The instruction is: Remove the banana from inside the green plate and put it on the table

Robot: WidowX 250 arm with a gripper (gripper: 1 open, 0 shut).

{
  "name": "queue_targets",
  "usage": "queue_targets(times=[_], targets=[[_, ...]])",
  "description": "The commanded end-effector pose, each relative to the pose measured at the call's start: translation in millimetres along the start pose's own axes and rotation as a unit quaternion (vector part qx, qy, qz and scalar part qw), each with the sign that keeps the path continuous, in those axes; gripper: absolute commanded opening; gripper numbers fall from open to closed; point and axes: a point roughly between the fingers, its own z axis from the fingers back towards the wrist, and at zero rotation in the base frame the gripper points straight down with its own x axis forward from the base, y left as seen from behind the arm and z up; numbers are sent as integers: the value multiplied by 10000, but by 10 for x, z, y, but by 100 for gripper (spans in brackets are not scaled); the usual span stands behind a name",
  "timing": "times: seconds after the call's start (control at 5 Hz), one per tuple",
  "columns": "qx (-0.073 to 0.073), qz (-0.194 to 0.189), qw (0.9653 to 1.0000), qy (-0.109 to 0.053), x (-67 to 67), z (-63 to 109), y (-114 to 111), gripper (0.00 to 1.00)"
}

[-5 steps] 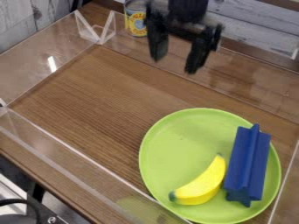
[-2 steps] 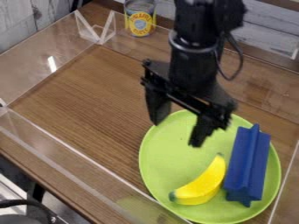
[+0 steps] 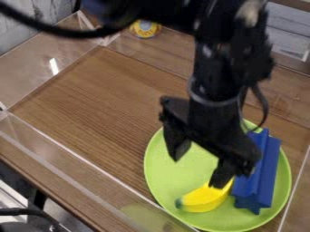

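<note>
The green plate [image 3: 164,166] lies at the near right of the brown wood-grain table [image 3: 97,100]. On it the yellow banana [image 3: 204,198] curves along the near side, its upper end hidden behind my arm. My black gripper [image 3: 201,163] points down over the plate's middle, just above the banana, fingers [image 3: 177,143] spread wide with nothing between them: open. It does not touch the banana.
A blue ridged block [image 3: 259,172] lies on the plate's right side, next to the banana. Low clear acrylic walls [image 3: 49,145] edge the table. A yellow can [image 3: 147,29] stands at the back.
The arm has swung from the table's far side toward the camera and down, now hanging over the plate and covering part of the banana. The jaws stayed open.
</note>
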Motion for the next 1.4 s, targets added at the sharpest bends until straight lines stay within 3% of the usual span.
queue_targets(times=[0.0, 0.4, 1.2], targets=[[-85, 10, 9996, -255, 1, -102, -56, 100], [-213, -262, 9985, -434, 25, -305, 3, 100], [-285, -112, 9984, -483, 78, -369, 90, 100]])
